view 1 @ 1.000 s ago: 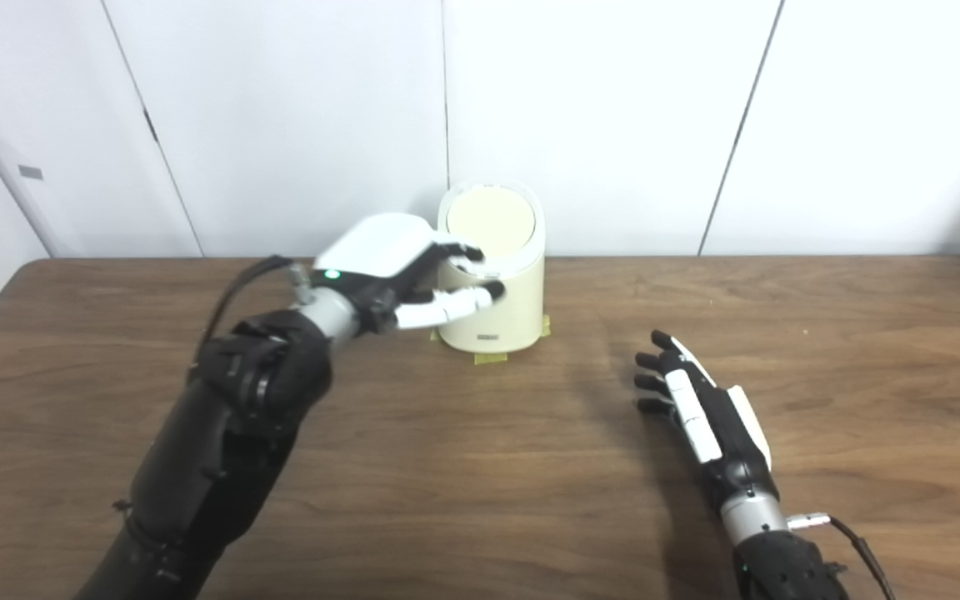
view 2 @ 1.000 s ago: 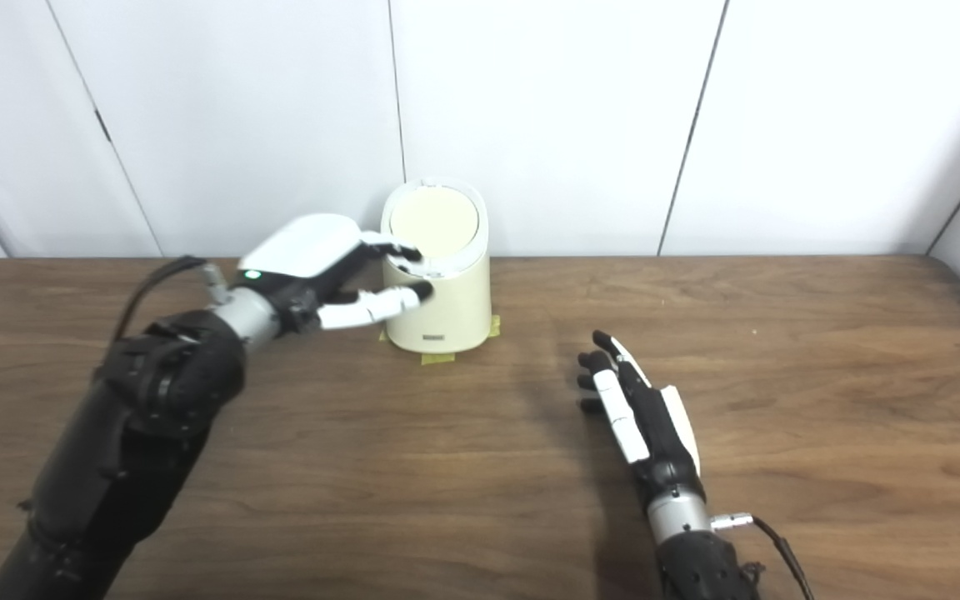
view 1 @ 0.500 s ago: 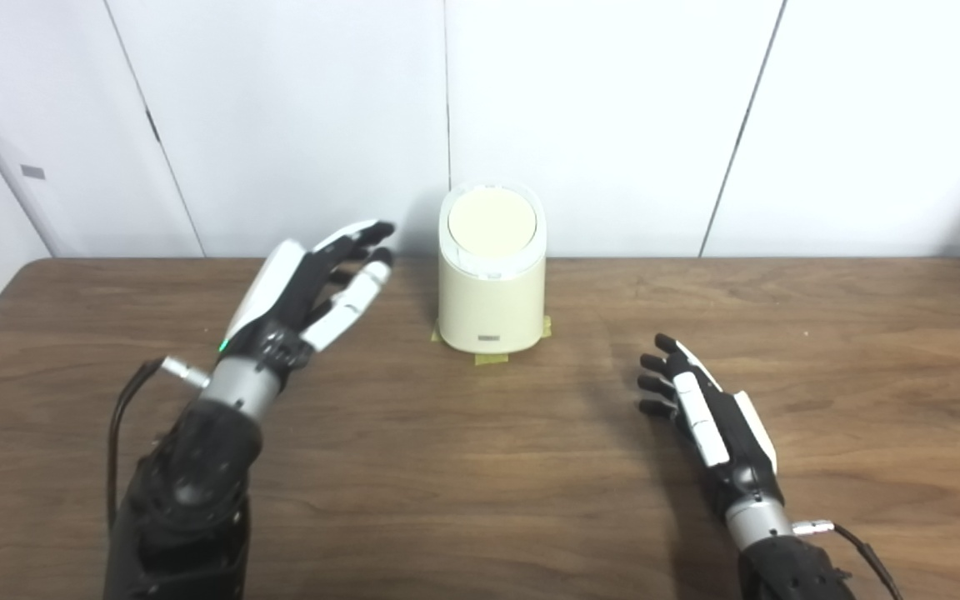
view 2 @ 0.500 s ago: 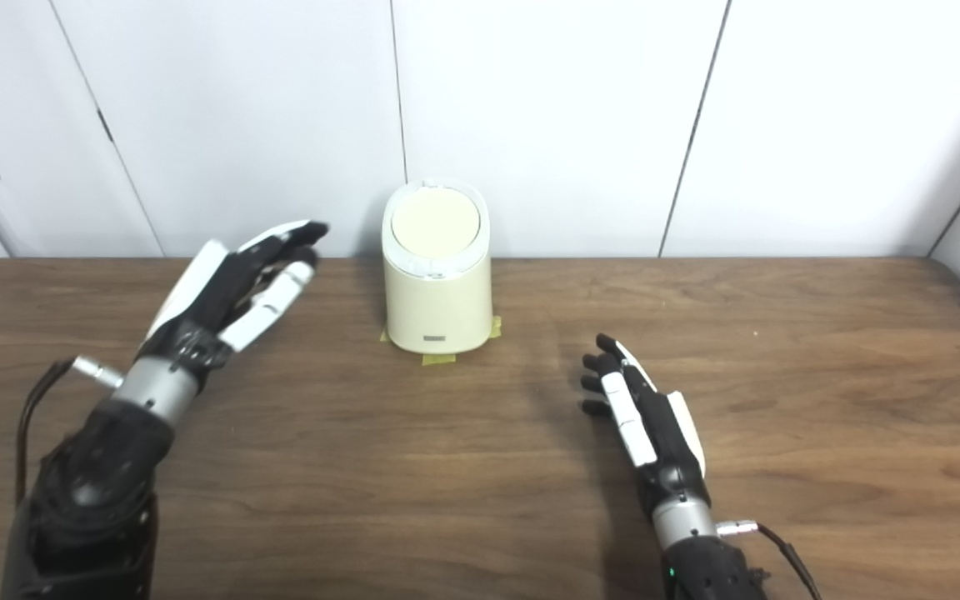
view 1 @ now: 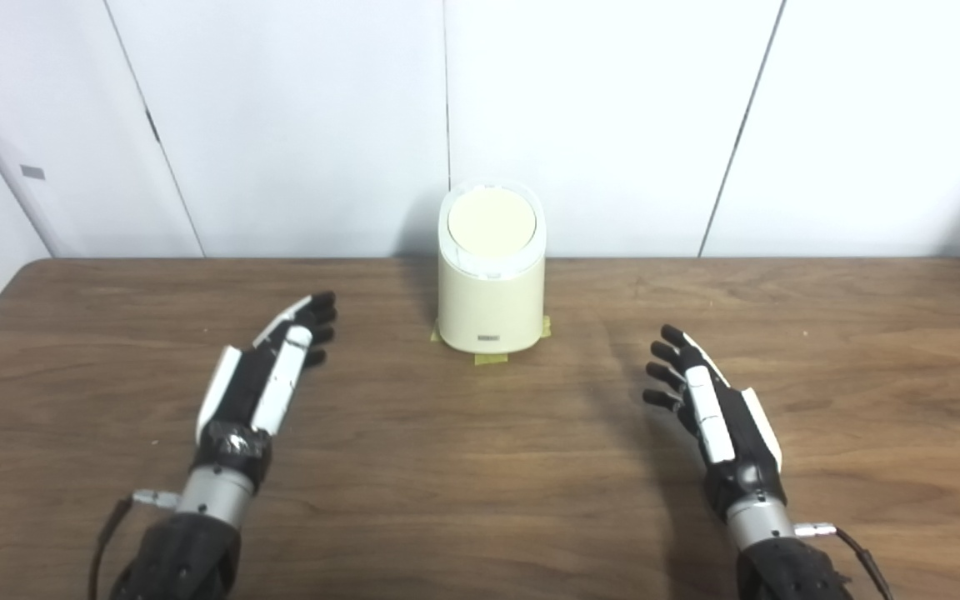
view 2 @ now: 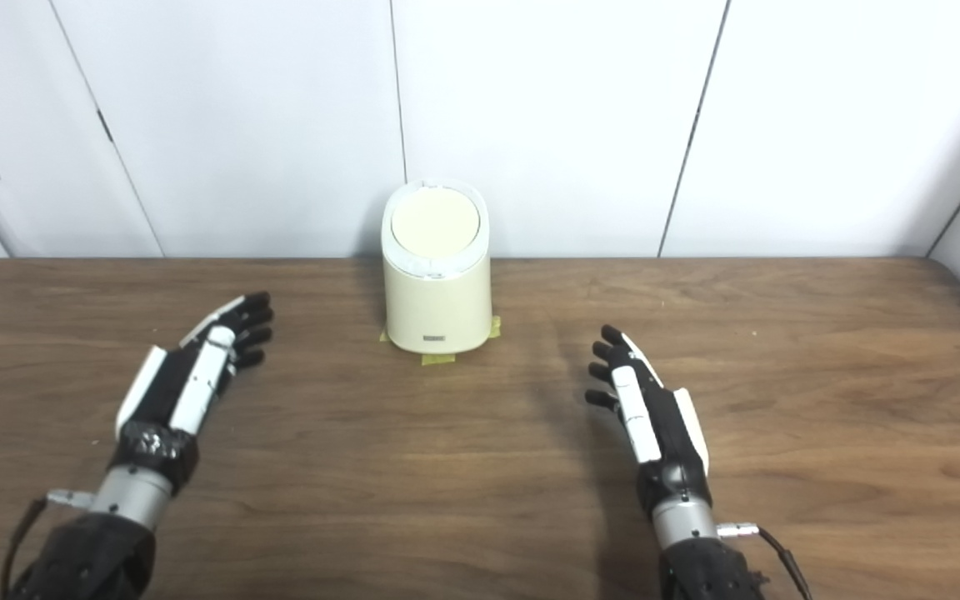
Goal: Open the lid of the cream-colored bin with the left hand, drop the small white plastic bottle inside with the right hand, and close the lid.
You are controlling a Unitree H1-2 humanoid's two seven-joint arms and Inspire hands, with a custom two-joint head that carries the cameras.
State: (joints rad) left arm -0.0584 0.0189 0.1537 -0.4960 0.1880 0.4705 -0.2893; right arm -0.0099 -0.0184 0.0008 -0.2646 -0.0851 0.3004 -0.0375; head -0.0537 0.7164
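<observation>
The cream-colored bin (view 1: 491, 275) stands at the back middle of the wooden table (view 1: 480, 467), with its round lid (view 1: 491, 224) shut. My left hand (view 1: 267, 375) lies open and empty, over the table, to the front left of the bin and well apart from it. My right hand (view 1: 709, 400) lies open and empty to the front right of the bin. No small white plastic bottle shows in either view.
Bits of yellow tape (view 1: 490, 359) mark the bin's foot. A white panelled wall (view 1: 613, 125) stands right behind the table's back edge. Bare wood lies between my two hands.
My left hand has left the bin's lid and swung left and back toward me. The lid stays shut. My right hand has edged slightly forward.
</observation>
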